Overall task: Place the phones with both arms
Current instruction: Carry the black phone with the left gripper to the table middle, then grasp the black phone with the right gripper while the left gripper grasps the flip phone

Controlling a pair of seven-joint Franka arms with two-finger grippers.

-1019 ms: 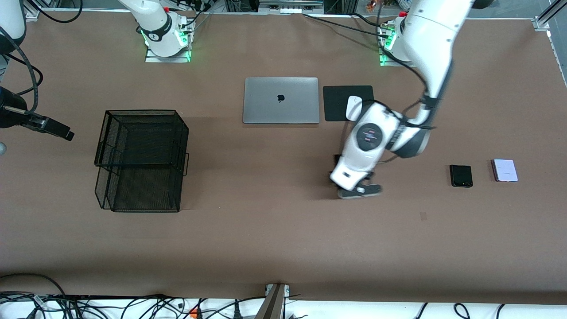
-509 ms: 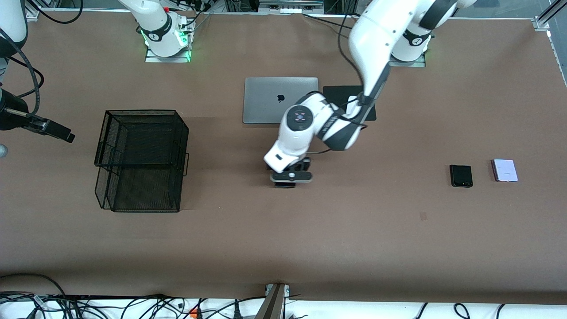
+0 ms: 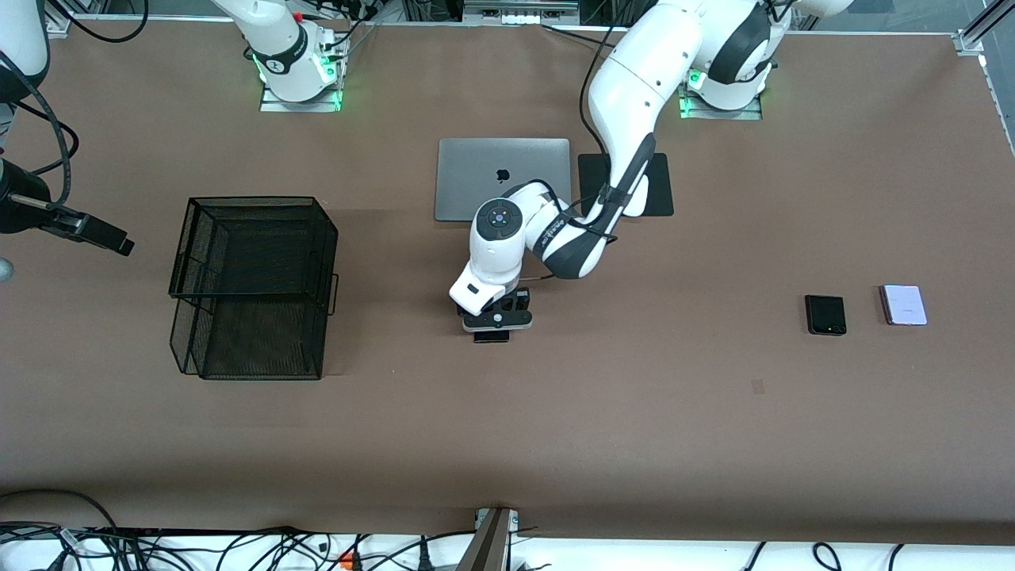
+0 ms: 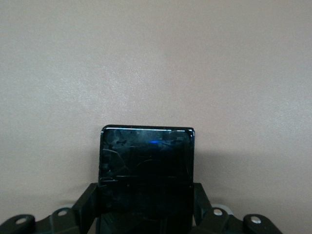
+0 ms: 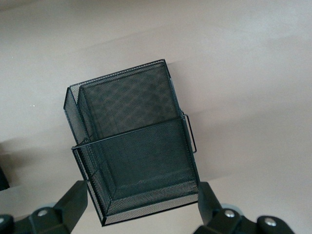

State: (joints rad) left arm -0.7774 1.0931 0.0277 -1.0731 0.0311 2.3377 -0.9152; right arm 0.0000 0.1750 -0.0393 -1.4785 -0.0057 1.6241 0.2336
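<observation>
The brown tabletop [image 3: 634,444] fills the front view, matte and smooth. The left arm [image 3: 634,87] comes down from the upper right of the frame, bends over the closed grey laptop [image 3: 503,179] and ends at mid frame. Its left hand [image 3: 493,323] hangs over bare tabletop, nearer to the camera than the laptop, fingers closed tight on the long black phone [image 3: 492,336], of which only a short dark end shows below the hand there. The left wrist view shows much more: the phone [image 4: 146,170] is a glossy black slab with rounded corners, its face scuffed and carrying a small blue glint, pinched at both edges by the black fingers [image 4: 87,204].

The black wire-mesh tray [image 3: 252,285], a two-tier box of fine netting, stands at the left of the frame. The right hand [image 3: 99,231] waits at the left edge of the frame, toward the right arm's end of the tabletop; its wrist view looks down into the tray [image 5: 134,151], with the two black fingers [image 5: 73,202] spread wide and holding nothing.

A black mouse pad [image 3: 658,186] lies beside the laptop, partly covered by the arm. At the right of the frame lie the small black phone [image 3: 825,315] with its tiny orange dot and, just beside it, the small lavender phone [image 3: 903,305], both flat and squarish.
</observation>
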